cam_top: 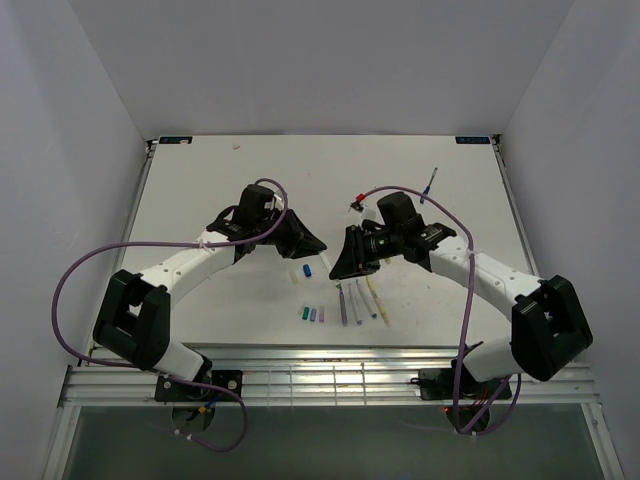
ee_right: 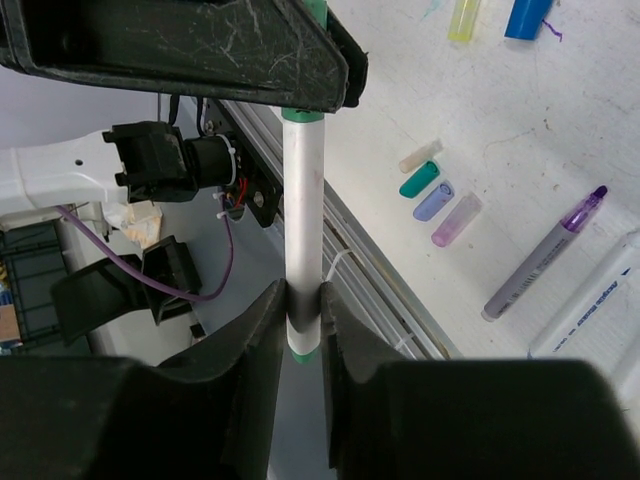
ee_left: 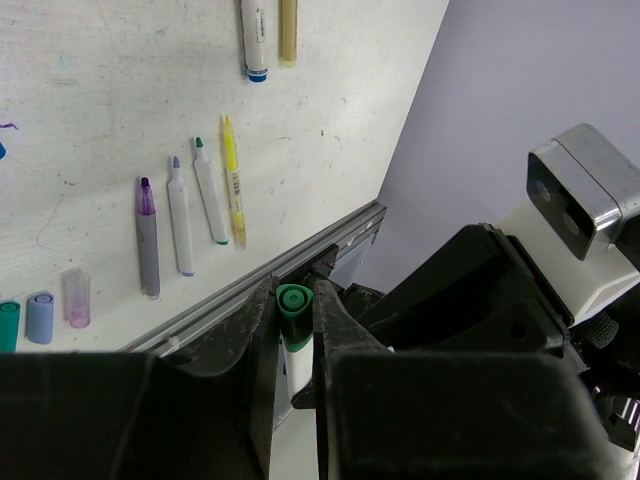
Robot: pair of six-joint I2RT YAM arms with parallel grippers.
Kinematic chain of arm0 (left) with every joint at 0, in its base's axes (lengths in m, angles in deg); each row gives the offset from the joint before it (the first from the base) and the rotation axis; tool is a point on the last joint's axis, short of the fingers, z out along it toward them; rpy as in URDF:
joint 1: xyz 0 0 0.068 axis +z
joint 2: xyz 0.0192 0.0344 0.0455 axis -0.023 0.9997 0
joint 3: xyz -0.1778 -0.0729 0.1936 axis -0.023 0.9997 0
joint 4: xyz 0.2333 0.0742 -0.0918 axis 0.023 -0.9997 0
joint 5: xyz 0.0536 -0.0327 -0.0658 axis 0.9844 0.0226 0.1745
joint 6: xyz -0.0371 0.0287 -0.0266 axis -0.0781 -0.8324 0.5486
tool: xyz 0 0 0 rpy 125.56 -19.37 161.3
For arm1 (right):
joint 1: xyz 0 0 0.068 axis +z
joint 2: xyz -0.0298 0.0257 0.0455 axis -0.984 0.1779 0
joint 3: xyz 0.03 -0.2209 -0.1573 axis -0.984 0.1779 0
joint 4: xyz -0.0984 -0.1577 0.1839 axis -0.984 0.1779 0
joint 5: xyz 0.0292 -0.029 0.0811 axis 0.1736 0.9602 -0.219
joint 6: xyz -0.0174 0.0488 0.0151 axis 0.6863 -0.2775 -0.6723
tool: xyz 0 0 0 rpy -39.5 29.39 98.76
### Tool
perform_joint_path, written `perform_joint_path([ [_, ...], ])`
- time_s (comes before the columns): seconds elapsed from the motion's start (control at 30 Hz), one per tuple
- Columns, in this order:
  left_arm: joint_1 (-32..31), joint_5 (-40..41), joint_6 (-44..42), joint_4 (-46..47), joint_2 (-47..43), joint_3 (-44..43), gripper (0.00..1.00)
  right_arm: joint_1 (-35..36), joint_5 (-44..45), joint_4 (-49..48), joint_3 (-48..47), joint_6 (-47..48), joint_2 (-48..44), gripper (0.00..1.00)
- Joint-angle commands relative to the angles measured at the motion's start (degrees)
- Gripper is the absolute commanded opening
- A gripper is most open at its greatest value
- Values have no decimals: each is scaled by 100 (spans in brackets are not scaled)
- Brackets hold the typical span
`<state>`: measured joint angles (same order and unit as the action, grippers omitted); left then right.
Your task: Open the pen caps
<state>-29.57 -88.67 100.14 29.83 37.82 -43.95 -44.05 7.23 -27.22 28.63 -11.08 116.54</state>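
Nearest the front edge of the table (cam_top: 240, 320), finding four loose caps (ee_right: 433, 200) lying in a short row: pale, green, blue and clear purple. Just beside them, counting four bare pens (ee_left: 180, 220) lying side by side with tips showing, purple, blue, green and yellow, so judging four of the openings as done.

Moving farther in and up off the surface, seeing the right gripper (ee_right: 303, 320) clamping narrow on the white barrel of the green pen (ee_right: 303, 200), near its lower end, holding it in the air between the two arms. Seeing the left gripper (ee_left: 294, 318) meeting it from the other side, jaws standing narrow and pressing both sides of the green cap (ee_left: 294, 297), sitting on the barrel, not yet pulled. Judging this fifth pen as gripped at both ends and waiting only for the pull apart.

Farther back on the table, noticing a blue-ended pen (ee_left: 254, 35) and a yellow-ended pen (ee_left: 288, 30) lying close together, appearing capped, though not telling for certain. Reckoning those two as left to do.
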Motion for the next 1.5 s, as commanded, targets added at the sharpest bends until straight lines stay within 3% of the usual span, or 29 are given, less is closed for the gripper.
perform_joint_path([
  [0.0,-31,-69,-4,-27,-132,-180,0,33,-94,6,-341,243,116,34],
  [0.13,-31,-148,-92,-35,-158,-189,0,33,-191,165,-623,306,361,39],
  [0.47,-93,-166,-127,-44,-246,-224,0,68,-411,-169,-632,68,582,36],
  [0.53,-102,-174,-118,-44,-211,-277,0,86,-402,-195,-606,59,599,29],
  [0.63,-128,-174,-127,-166,-106,-399,0,121,-367,-195,-605,68,617,11],
  [0.7,-128,-61,-154,-316,-27,-478,0,182,-227,-12,-658,234,626,8],
  [0.8,-128,281,-294,-1000,157,-821,0,437,860,1075,-1166,960,661,8],
  [0.83,-128,387,-338,-1411,228,-952,0,559,1943,1427,-1560,1156,696,8],
  [0.9,-128,589,-443,-1774,377,-1322,0,990,3161,2444,-1931,1447,792,8],
  [0.97,-111,862,-453,-2083,536,-1489,0,1306,4625,2818,-2143,1702,863,8],
  [1.03,-49,916,-452,-2145,650,-1665,0,1413,5508,3161,-2135,1764,828,8],
  [1.1,-23,907,-514,-2145,747,-1850,0,1457,5785,3250,-2021,1782,749,8],
  [1.2,-5,854,-689,-1910,817,-1964,0,1378,5095,2926,-1784,2010,512,8],
  [1.33,12,889,-1032,-1503,598,-1833,0,1194,2900,2170,-1503,1967,205,8],
  [1.47,13,1450,-1436,-2091,440,-1833,0,519,2270,1818,-1309,1738,151,8],
])
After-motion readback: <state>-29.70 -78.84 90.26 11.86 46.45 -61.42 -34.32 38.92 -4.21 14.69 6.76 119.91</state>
